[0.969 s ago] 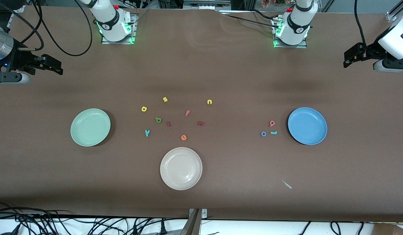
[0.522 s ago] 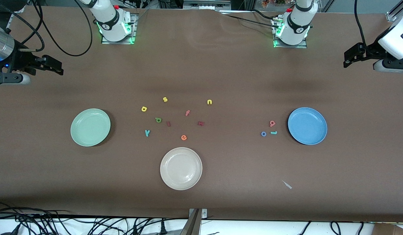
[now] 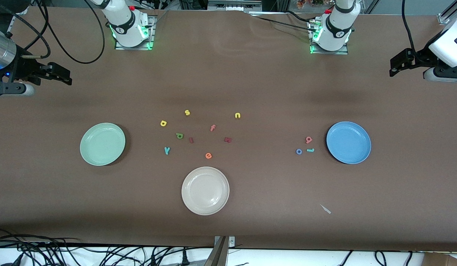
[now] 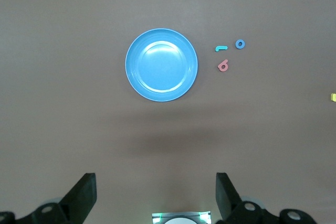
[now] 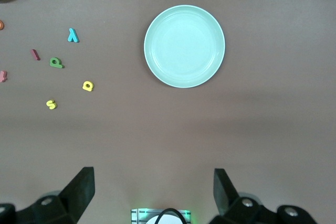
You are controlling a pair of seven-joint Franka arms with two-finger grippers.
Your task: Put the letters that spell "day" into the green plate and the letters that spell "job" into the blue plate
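The pale green plate [image 3: 102, 144] [image 5: 184, 46] lies toward the right arm's end of the table. The yellow "a" [image 3: 163, 123] [image 5: 87, 85], dark green "d" [image 3: 179, 136] [image 5: 56, 62] and teal "y" [image 3: 167, 150] [image 5: 73, 35] lie loose beside it. Toward the left arm's end lies the blue plate [image 3: 348, 142] [image 4: 161, 64]. Close by it are the blue "o" [image 3: 298, 151] [image 4: 240, 44], teal "j" [image 3: 310, 150] [image 4: 221, 48] and red-pink "b" [image 3: 308, 139] [image 4: 223, 66]. My right gripper [image 3: 65, 75] [image 5: 152, 174] and left gripper [image 3: 395, 66] [image 4: 155, 179] hang open and empty high over bare table at their own ends.
A cream-white plate [image 3: 205, 190] lies nearest the front camera. Mid-table lie a yellow "s" [image 3: 187, 112], yellow "n" [image 3: 237, 115], pink "f" [image 3: 212, 128], orange "e" [image 3: 208, 155] and two dark red letters [image 3: 191, 140] [image 3: 228, 139]. A pale scrap [image 3: 325, 209] lies near the front edge.
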